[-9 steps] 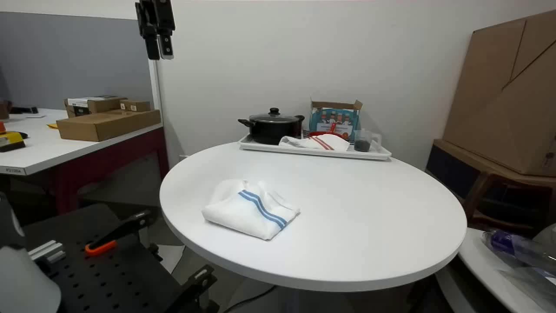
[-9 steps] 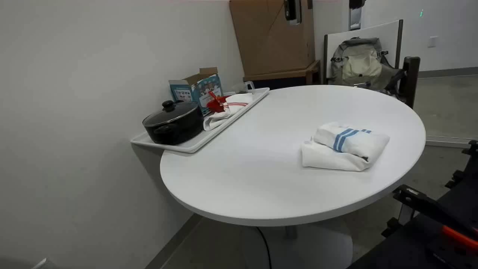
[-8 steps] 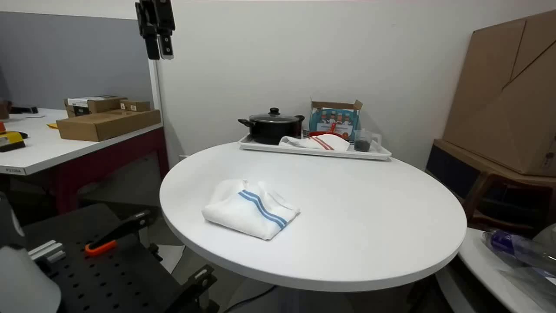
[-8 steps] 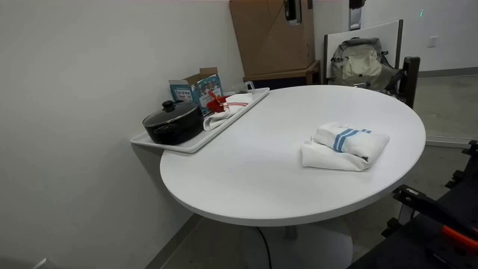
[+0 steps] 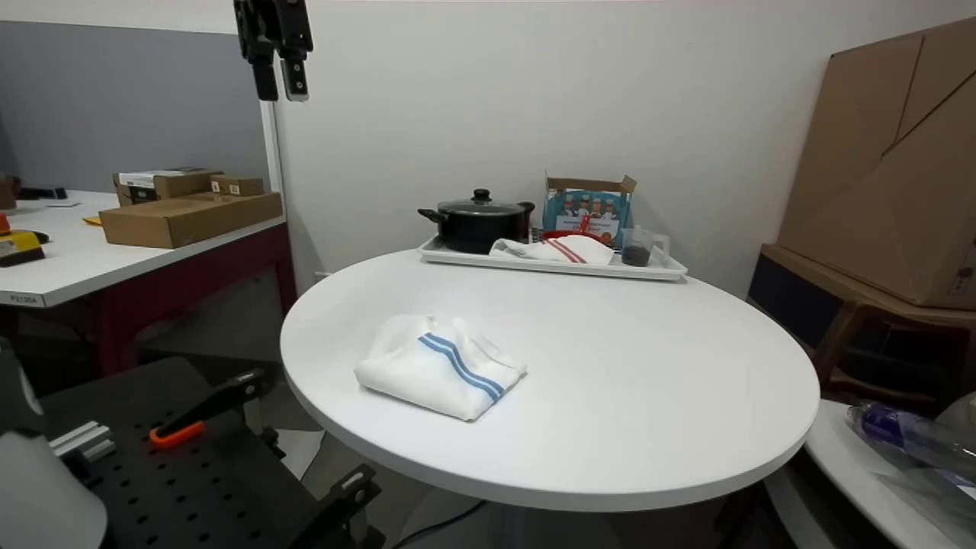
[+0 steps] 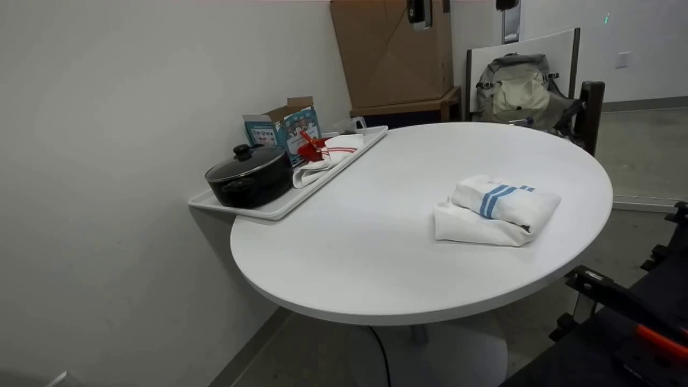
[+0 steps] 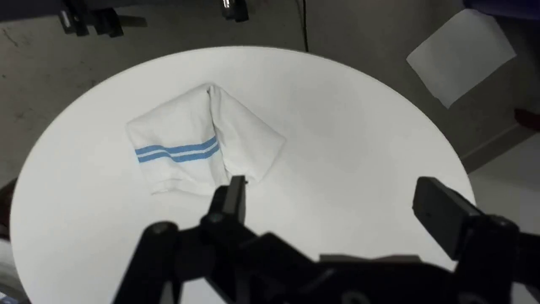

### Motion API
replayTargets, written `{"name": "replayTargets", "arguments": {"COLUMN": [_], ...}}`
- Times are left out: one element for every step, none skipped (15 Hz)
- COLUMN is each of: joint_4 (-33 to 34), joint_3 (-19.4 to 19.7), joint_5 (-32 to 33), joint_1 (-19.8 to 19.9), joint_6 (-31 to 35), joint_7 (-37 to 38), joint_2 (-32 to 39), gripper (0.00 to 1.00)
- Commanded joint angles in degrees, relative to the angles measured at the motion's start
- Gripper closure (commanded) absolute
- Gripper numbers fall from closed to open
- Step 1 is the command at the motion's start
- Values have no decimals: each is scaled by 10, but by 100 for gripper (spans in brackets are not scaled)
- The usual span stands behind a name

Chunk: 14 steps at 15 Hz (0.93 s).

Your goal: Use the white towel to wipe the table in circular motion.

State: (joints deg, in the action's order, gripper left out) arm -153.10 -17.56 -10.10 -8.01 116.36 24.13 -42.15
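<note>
A folded white towel with blue stripes lies on the white round table, nearer one edge. The towel shows in both exterior views (image 5: 435,374) (image 6: 484,215) and in the wrist view (image 7: 181,131). The table also shows in both exterior views (image 5: 648,366) (image 6: 365,263) and in the wrist view (image 7: 337,118). My gripper (image 5: 281,93) is high above the table, well apart from the towel. In the wrist view my gripper (image 7: 332,190) is open with nothing between its fingers. The towel appears left of and beyond the fingers there, and the left fingertip overlaps its near corner in the picture.
A white tray (image 5: 496,264) at the table's wall side holds a black lidded pot (image 5: 476,229), a red-striped cloth (image 5: 564,250), a red utensil, a blue box (image 5: 587,210) and a clear cup (image 5: 636,248). Large cardboard boxes (image 5: 884,183) stand beyond the table.
My gripper has risen slightly and shifted a little in both exterior views. The towel, table and tray have not moved.
</note>
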Motion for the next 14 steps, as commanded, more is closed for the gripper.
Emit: {"name": "replayTargets", "arguments": {"joint_4": [-3, -1, 4, 6, 8, 8, 6, 4, 1, 0, 0, 1, 2, 6], "joint_3": [49, 61, 69, 74, 81, 86, 91, 95, 101, 104, 114, 119, 126, 130], "joint_5": [7, 12, 20, 29, 39, 49, 60, 69, 79, 88, 91, 95, 97, 100], "joint_1": [-28, -32, -28, -22, -14, -7, 3, 10, 19, 27, 33, 38, 43, 47], "joint_6": [20, 22, 22, 24, 27, 30, 39, 46, 55, 62, 71, 78, 87, 94], "joint_7": [-112, -143, -166, -181, -192, -201, -204, -205, -206, -204, -210, -213, -219, -222], "joint_2": [-16, -13, -6, -1, 8, 13, 25, 31, 44, 56, 72, 85, 101, 118], "gripper": [0, 0, 0, 0, 0, 0, 0, 0, 0, 0, 0, 0, 0, 0]}}
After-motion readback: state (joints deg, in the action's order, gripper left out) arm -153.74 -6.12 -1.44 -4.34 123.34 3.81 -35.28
